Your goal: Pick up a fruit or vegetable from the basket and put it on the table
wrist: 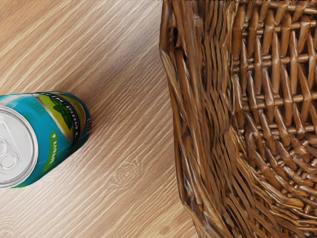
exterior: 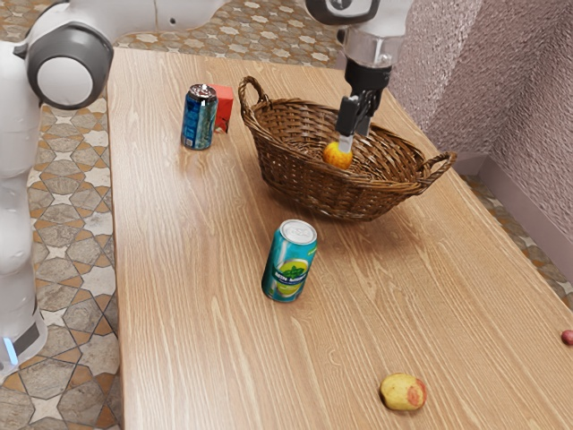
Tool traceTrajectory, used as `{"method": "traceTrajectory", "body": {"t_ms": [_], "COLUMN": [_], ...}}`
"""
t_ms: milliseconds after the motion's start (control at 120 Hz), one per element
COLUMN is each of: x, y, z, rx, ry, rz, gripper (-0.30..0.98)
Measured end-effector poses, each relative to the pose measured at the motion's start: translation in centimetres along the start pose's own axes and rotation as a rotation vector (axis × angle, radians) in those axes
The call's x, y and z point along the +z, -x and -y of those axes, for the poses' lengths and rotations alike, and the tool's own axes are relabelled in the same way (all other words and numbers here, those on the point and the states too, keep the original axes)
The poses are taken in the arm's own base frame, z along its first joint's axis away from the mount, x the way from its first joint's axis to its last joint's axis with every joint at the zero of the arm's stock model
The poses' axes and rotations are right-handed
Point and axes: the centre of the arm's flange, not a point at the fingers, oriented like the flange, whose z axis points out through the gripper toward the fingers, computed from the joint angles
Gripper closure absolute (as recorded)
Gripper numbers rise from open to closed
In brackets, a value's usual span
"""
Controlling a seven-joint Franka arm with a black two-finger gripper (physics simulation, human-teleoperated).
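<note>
From beside my arm, the exterior view looks down at a slant along the wooden table [exterior: 197, 296], far enough back to take in the whole wicker basket [exterior: 295, 175]. My wrist view faces down from close above; both share the basket's near side, the teal soda can [exterior: 289, 260] and the tabletop between.

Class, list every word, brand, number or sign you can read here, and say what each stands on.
Teal can, green strip: perhaps "INTAVE", letters unclear.
Same can, dark band: lettering too distorted to read.
Blue can: lettering too small to read.
No number or sign is readable.
</note>
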Motion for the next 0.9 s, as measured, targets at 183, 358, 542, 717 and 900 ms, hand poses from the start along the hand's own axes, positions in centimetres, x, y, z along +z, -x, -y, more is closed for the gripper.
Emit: {"method": "traceTrajectory", "body": {"t_ms": [183,358,542,717,900], "x": [-0.2,-2.4,-0.4,2.6,3.3], "y": [0.1,-2.8,-3.3,-2.2,-6.8], "z": [0.1,-1.6,-5.4,-8.7,-13.9], "rx": [0.004,0.142,0.499,0.799,0.955], "ry": [0.002,0.122,0.172,0.184,0.162], "rz": [0.003,-0.078,-0.189,-0.262,-0.315], "gripper": [0.0,0.0,0.0,0.0,0.0]}}
